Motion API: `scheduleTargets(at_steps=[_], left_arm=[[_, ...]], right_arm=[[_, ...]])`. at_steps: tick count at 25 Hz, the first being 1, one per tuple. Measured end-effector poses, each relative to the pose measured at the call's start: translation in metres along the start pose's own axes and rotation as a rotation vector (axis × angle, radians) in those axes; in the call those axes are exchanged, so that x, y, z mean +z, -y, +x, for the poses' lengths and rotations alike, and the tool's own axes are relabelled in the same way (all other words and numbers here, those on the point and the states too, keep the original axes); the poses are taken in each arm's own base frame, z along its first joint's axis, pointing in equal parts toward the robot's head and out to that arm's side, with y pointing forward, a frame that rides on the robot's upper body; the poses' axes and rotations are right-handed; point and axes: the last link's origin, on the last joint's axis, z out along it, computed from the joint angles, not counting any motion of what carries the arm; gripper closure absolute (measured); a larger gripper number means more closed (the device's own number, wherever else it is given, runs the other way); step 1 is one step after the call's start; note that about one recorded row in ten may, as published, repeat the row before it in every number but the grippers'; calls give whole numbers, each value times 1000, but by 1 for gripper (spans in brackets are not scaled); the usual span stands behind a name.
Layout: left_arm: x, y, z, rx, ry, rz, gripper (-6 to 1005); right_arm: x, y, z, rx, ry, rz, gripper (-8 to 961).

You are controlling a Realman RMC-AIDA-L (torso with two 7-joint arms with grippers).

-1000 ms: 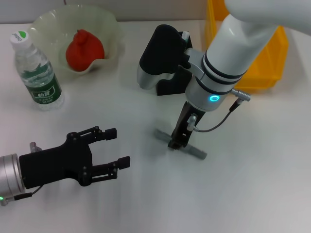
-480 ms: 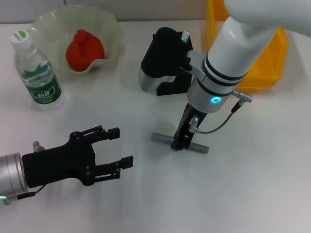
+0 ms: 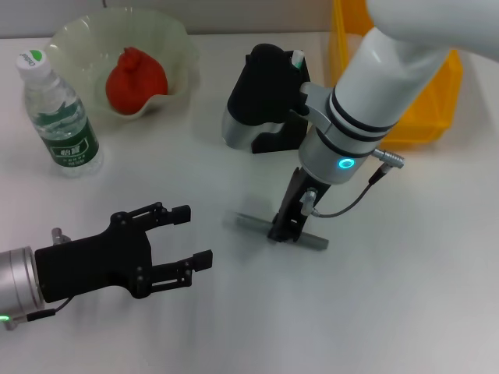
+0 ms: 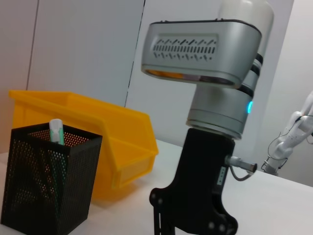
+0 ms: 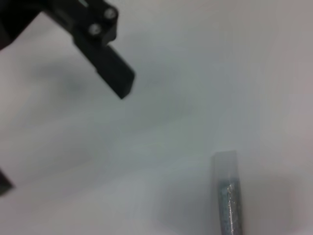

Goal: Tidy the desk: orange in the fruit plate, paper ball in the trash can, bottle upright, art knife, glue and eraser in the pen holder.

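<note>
Grey slim metal art knife is lying flat on the white desk. Right gripper is clamping its middle. Left gripper is hovering nearby, fingers spread.

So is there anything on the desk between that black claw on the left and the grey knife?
No. In the head view the stretch of table between the left gripper and the knife is bare.

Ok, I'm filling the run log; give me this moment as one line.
right end effector: shut on art knife, at desk level | left end effector: open, idle | orange: in fruit plate | bottle: upright
</note>
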Motion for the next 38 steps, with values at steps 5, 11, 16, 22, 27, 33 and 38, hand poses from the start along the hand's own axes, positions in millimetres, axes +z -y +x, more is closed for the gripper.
scheduleTargets(at_steps=[5,11,16,22,27,33,38], left_arm=[[-1,0,-1,-2,-1,5,198],[-2,0,0,-3,-6,8,198],[-2,0,1,0,-16,13,198],[1,1,4,-10,-62,27,198],[0,3,7,-15,-110,63,198],[0,4,7,-21,-132,90,198],[1,4,7,-21,-156,106,198]], right_arm=[[-20,2,4,18,144,-26,810],[-48,8,25,22,386,-53,813],[-63,9,54,-2,638,-66,814],[-52,14,88,-25,910,-61,815],[-41,14,108,-25,1135,-9,816],[-34,14,125,-4,1312,116,815],[-30,16,126,-1,1379,216,820]])
